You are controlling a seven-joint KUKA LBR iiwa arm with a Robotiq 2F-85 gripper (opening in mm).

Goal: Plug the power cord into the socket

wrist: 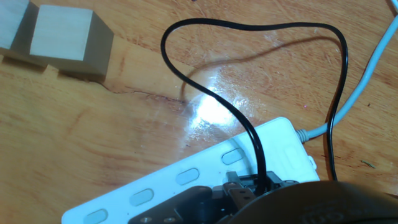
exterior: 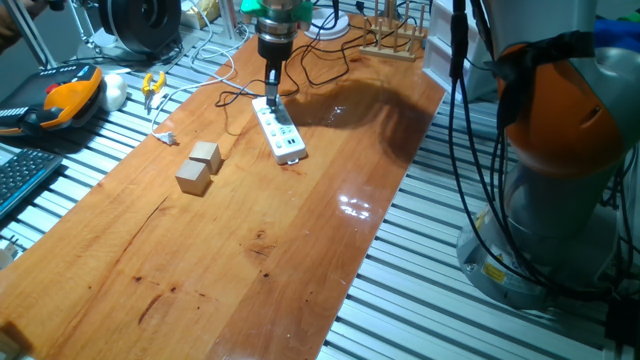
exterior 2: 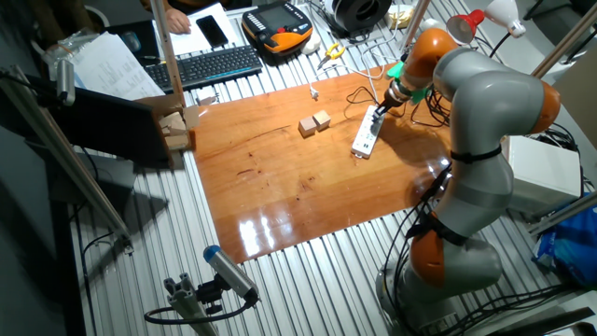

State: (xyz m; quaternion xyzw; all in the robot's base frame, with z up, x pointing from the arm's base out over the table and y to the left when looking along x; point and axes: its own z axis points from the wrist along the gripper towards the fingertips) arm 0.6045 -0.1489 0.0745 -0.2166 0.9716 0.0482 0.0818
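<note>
Though gripper (exterior: 272,93) hides its jaws, plug (wrist: 239,185) meets socket (wrist: 186,186); grasp unclear

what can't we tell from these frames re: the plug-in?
- Whether the plug is seated: hand view, dark gripper body covers it.
- Jaws' opening: too small in both fixed views, cut off in hand view.
- Power strip outlet holes: too small in the fixed views.
- Cord far end: leaves the frame.

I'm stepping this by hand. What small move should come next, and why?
Probably press straight down. The hand sits low over the far end of the strip, and the hand view shows the plug right at the strip's face with its cord looping away. Whether it is seated can't be told.
</note>
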